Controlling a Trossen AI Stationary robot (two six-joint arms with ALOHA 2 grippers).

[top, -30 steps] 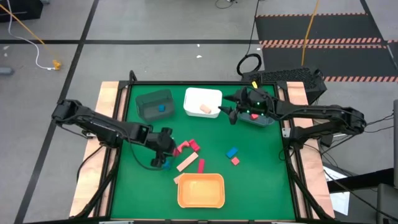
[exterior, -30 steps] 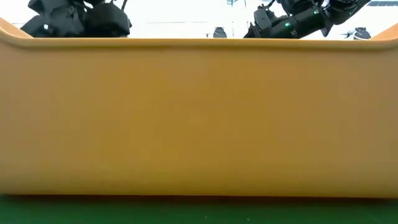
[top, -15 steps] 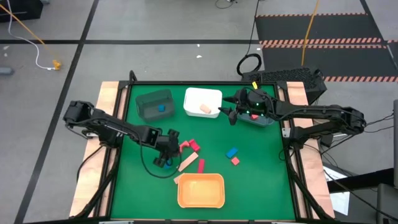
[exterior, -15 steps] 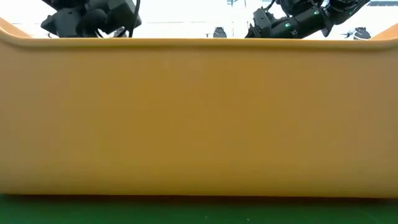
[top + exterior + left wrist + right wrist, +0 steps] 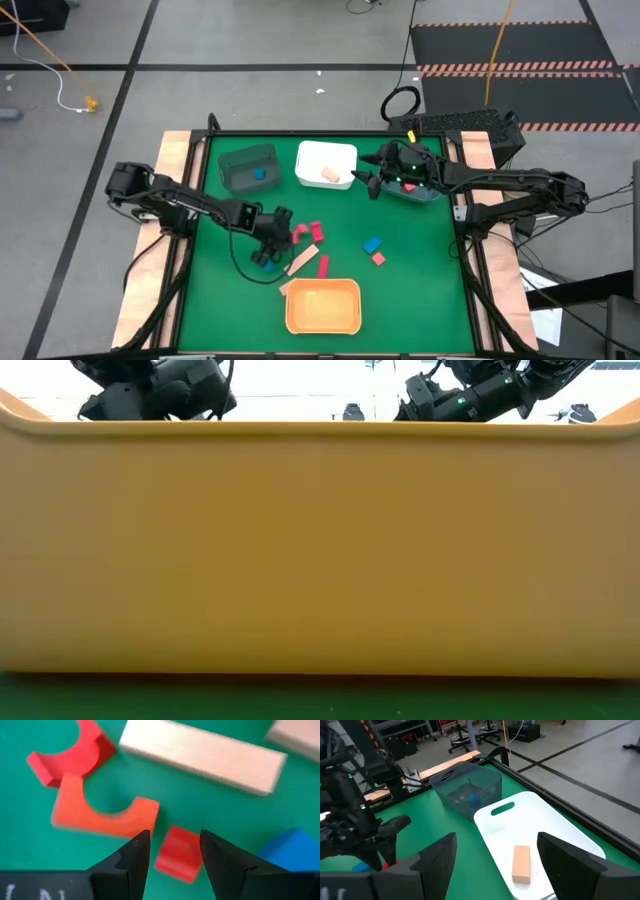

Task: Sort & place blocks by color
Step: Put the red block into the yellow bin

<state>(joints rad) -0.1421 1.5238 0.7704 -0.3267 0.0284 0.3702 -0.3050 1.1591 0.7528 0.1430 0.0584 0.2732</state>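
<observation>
My left gripper (image 5: 278,243) hangs open, pointing down over a cluster of blocks at the table's middle left. In the left wrist view its fingers stand on either side of a small red cube (image 5: 177,852) that lies on the green mat. Two red arches (image 5: 100,812) (image 5: 75,752), a tan bar (image 5: 200,755) and a blue block (image 5: 290,847) lie close by. My right gripper (image 5: 365,183) waits open in the air beside the white bin (image 5: 326,165), which holds a tan block (image 5: 521,864).
A dark bin (image 5: 248,167) with a blue block stands at the far left. An orange bin (image 5: 322,305) stands at the near edge and its wall (image 5: 320,550) fills the low view. A blue block (image 5: 373,245) and a red one (image 5: 378,258) lie at mid-right.
My left gripper has moved toward the table's right edge and down, rolling a little, and now hangs over the red blocks. The red arches have shifted a little; the other blocks have not moved.
</observation>
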